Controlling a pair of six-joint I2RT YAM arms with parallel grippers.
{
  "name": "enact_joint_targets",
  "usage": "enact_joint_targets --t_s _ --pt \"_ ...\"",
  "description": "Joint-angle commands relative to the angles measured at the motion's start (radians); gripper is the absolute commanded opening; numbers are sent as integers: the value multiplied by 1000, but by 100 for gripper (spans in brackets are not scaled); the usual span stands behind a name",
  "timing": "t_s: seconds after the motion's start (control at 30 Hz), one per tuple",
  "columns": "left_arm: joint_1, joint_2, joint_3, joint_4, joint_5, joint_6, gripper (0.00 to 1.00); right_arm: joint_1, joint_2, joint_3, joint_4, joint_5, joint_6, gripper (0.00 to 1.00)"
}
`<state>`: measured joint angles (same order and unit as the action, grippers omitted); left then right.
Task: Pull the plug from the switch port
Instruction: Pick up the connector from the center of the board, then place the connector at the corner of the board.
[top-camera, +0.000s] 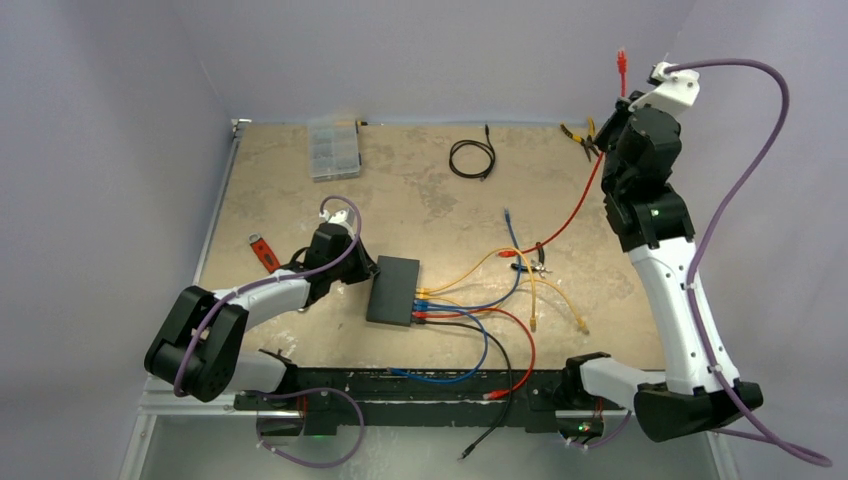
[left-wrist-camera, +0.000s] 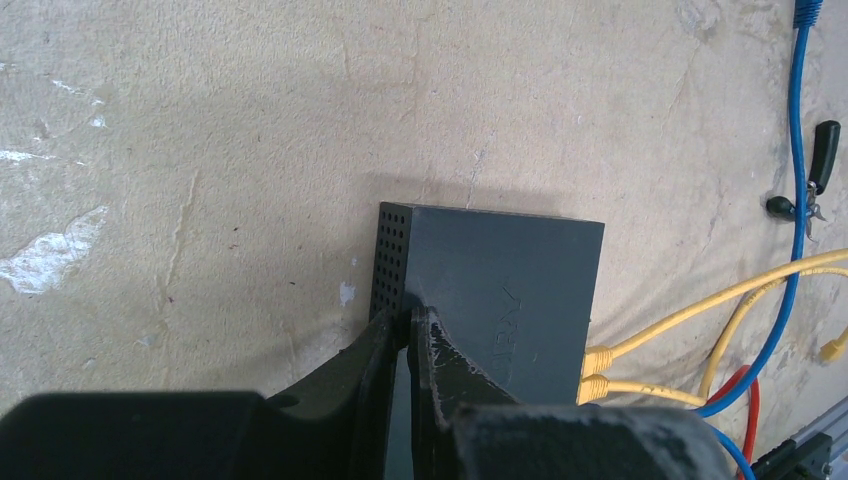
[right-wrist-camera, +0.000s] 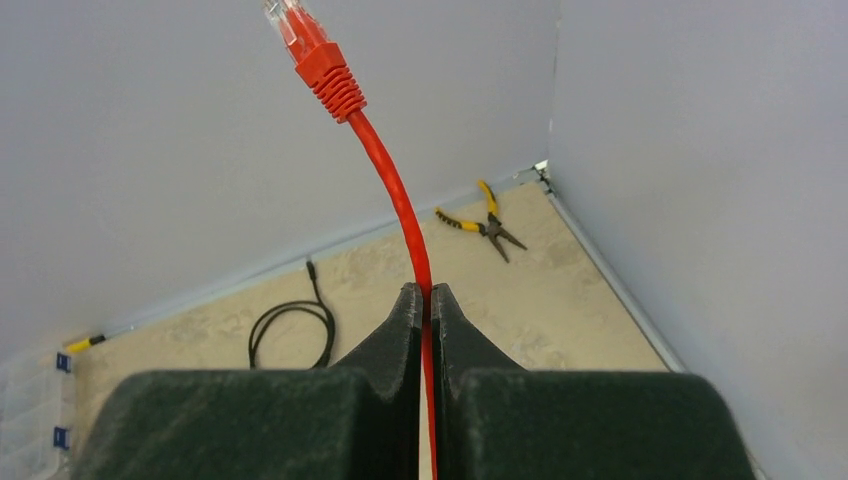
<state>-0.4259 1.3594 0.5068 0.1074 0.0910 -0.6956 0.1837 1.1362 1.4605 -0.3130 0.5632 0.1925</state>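
The flat black switch (top-camera: 393, 290) lies at mid-table, with yellow, blue, red and black cables plugged in along its right edge (top-camera: 422, 305). My left gripper (top-camera: 364, 268) is shut, and its tips (left-wrist-camera: 412, 318) rest on the switch (left-wrist-camera: 510, 290) at its perforated left edge. My right gripper (top-camera: 620, 100) is raised high at the back right and is shut on a red cable (right-wrist-camera: 395, 190). The cable's red plug (right-wrist-camera: 318, 55) stands free in the air above the fingers (right-wrist-camera: 405, 310). It also shows in the top view (top-camera: 621, 62).
A clear compartment box (top-camera: 334, 150), a coiled black cable (top-camera: 472, 158) and yellow-handled pliers (top-camera: 580, 138) lie at the back. A red-handled tool (top-camera: 264, 250) lies left of the left arm. Loose yellow, blue and red cables spread right of the switch, round black-handled pliers.
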Motion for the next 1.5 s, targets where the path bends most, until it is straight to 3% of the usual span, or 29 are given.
enact_joint_targets --t_s 0.0,0.17,0.43,0.77,1.47 --pt "6 47 -30 -154 -64 48 10 -2 45 -34 32 -122 22 0" --pt "6 46 -29 -158 -64 50 10 -3 157 -73 18 -270 29 0" --pt "6 43 -29 -158 -63 51 10 -3 204 -86 -2 -60 41 0" --pt "6 43 -38 -149 -62 47 10 -3 240 -110 68 -298 87 0" --pt "6 43 -39 -144 -53 50 10 -70 650 13 260 -784 296 0"
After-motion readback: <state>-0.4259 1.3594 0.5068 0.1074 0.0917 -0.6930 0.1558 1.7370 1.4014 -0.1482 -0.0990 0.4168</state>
